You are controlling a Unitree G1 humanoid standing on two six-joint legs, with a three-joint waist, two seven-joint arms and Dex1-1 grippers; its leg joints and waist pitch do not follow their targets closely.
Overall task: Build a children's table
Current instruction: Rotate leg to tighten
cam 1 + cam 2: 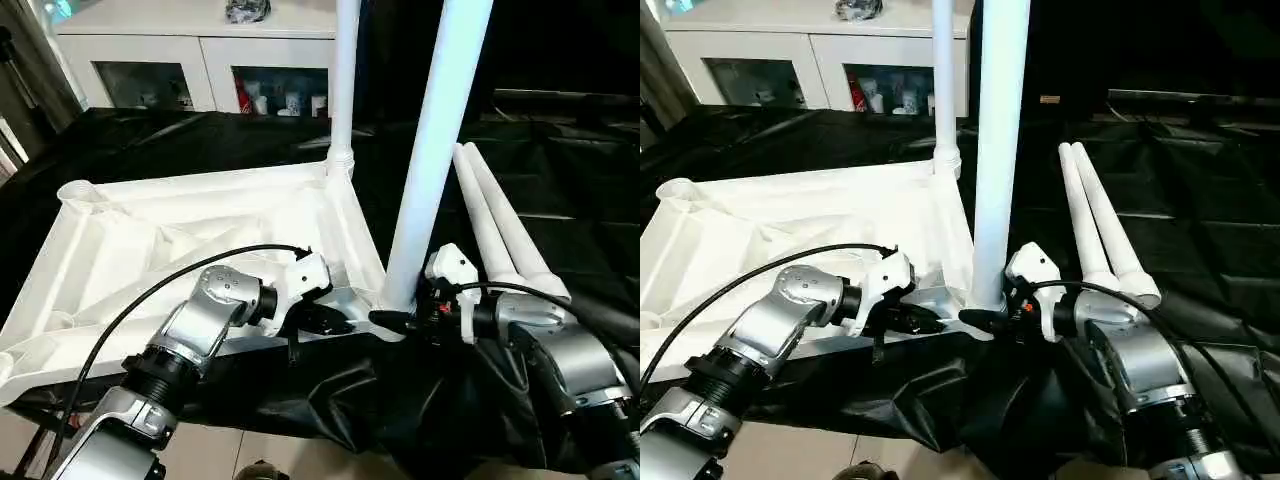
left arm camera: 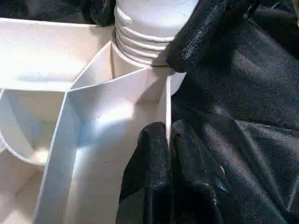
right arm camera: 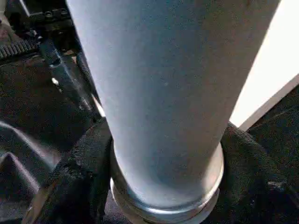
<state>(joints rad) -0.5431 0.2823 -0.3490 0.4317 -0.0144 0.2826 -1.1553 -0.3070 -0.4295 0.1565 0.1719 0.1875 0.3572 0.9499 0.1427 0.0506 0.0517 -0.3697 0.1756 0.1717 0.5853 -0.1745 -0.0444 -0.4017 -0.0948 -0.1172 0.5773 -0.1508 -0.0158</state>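
The children's table tabletop (image 1: 180,240) lies underside up on the black cloth. One white leg (image 1: 343,90) stands in its far right corner socket. A second leg (image 1: 432,150) stands upright in the near right corner socket (image 2: 140,51). My right gripper (image 1: 395,320) is shut on the base of this leg, one finger on each side (image 3: 79,182). My left gripper (image 1: 330,322) is shut on the tabletop's near rim wall beside that corner, its fingers (image 2: 149,168) pinching the thin wall. Two loose legs (image 1: 500,225) lie side by side to the right.
The black-draped work table (image 1: 560,170) stretches back and to the right. A white cabinet (image 1: 200,60) with glass doors stands behind it. The table's front edge runs just under my forearms, with floor (image 1: 250,450) below.
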